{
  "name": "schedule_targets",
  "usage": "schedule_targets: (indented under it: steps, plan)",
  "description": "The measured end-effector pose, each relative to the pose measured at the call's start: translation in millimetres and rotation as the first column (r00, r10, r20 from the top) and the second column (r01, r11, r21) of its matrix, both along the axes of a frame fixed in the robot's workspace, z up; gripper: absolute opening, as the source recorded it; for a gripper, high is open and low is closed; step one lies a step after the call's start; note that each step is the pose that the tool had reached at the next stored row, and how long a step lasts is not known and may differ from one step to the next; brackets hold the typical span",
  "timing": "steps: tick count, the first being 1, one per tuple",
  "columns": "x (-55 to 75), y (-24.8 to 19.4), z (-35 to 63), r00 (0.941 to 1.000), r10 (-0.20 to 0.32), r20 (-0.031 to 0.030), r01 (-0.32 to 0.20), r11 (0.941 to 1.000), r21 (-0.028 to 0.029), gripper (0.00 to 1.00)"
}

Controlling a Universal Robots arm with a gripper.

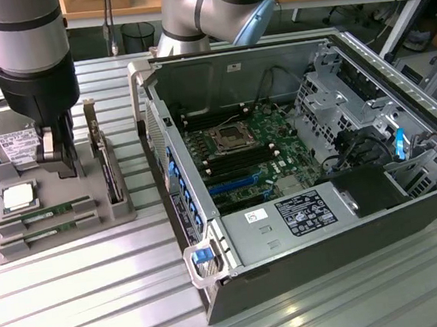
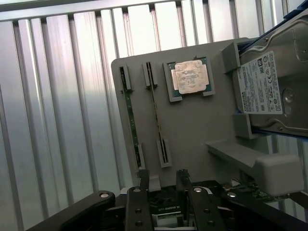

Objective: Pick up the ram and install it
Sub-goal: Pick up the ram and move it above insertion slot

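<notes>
Ram sticks (image 1: 46, 210), two alike, lie in slots of the grey tray (image 1: 121, 211), on the exterior view's left of the open computer case (image 1: 311, 264). We see the gripper (image 1: 58, 155) above the tray's far end, jaws spread, holding nothing. We judge this the approach; the pick calls for lining the jaws across one thin stick.

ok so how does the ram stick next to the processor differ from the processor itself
The ram stick is long, narrow and green; the processor is square with a silver top. The ram stick stands on its thin edge in end holders; the processor lies flat in a framed recess. Both rest in the grey tray.
</notes>
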State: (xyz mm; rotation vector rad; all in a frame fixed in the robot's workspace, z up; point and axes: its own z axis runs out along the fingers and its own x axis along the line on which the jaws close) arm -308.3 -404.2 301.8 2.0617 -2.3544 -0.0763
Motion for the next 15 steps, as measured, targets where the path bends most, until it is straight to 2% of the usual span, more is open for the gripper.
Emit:
schedule_targets:
  steps: [15]
  plan:
    - [0.0, 0.0, -12.3, 1.0, 0.0, 0.0, 0.0, 1.0, 0.0, 0.36]
